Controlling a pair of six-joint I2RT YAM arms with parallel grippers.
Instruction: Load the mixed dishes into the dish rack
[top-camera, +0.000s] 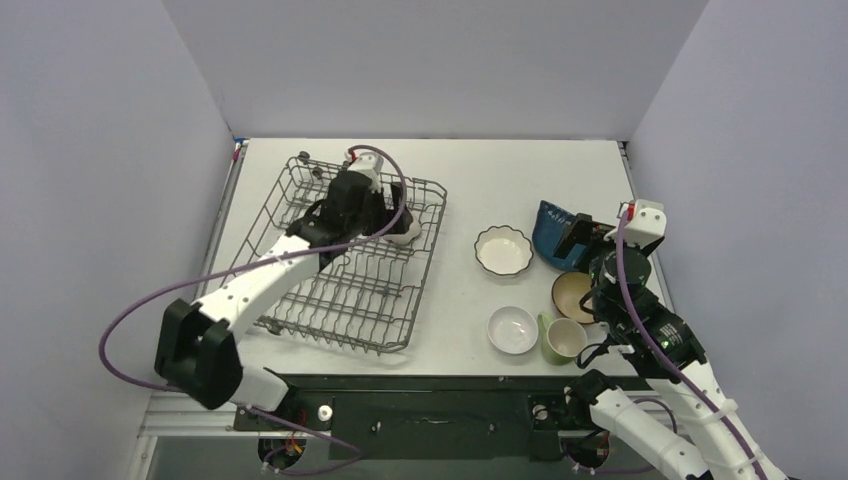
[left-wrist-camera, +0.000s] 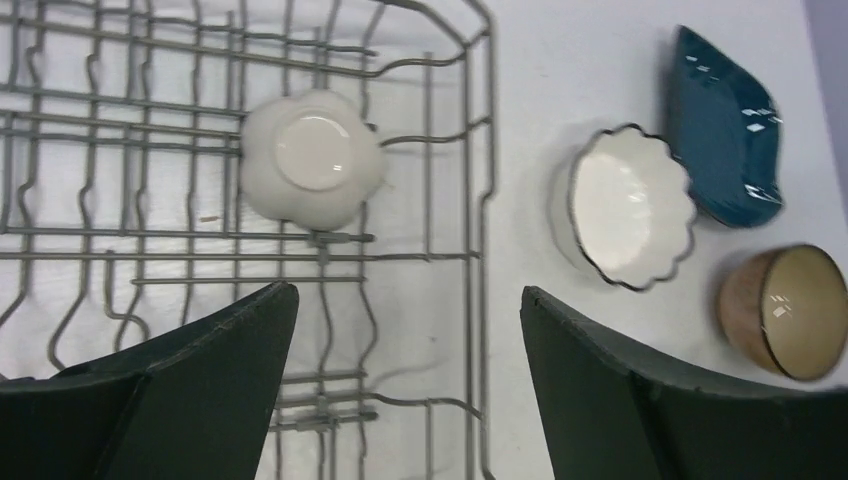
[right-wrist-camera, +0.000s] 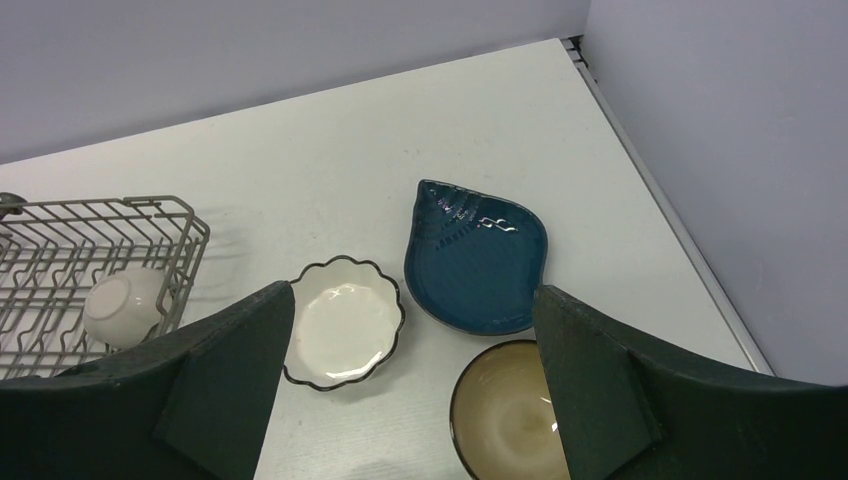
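From above, the dish rack (top-camera: 345, 290) sits on the left half of the white table (top-camera: 520, 170), and the left arm (top-camera: 270, 275) reaches over it to its far right corner, where a small pale dish (top-camera: 405, 232) lies inside the wires. To the right of the rack, 5 dishes stand on the table: the white scalloped bowl (top-camera: 503, 250), the dark blue dish (top-camera: 552, 240) just beyond it, the brown bowl (top-camera: 573, 297), the plain white bowl (top-camera: 513, 329) and the light green mug (top-camera: 565, 340) nearest the bases. The right arm (top-camera: 650, 330) hangs above the blue dish and brown bowl. In the left wrist view, the left gripper (left-wrist-camera: 407, 295) is released, jaws wide with nothing between them, above the rack's edge; the small pale dish (left-wrist-camera: 312, 158) rests upside down among the wires, foot ring up. In the right wrist view, the right gripper (right-wrist-camera: 412, 292) is also spread wide and empty, high over the scalloped bowl (right-wrist-camera: 343, 322), blue dish (right-wrist-camera: 478, 255) and brown bowl (right-wrist-camera: 505, 415), touching none.
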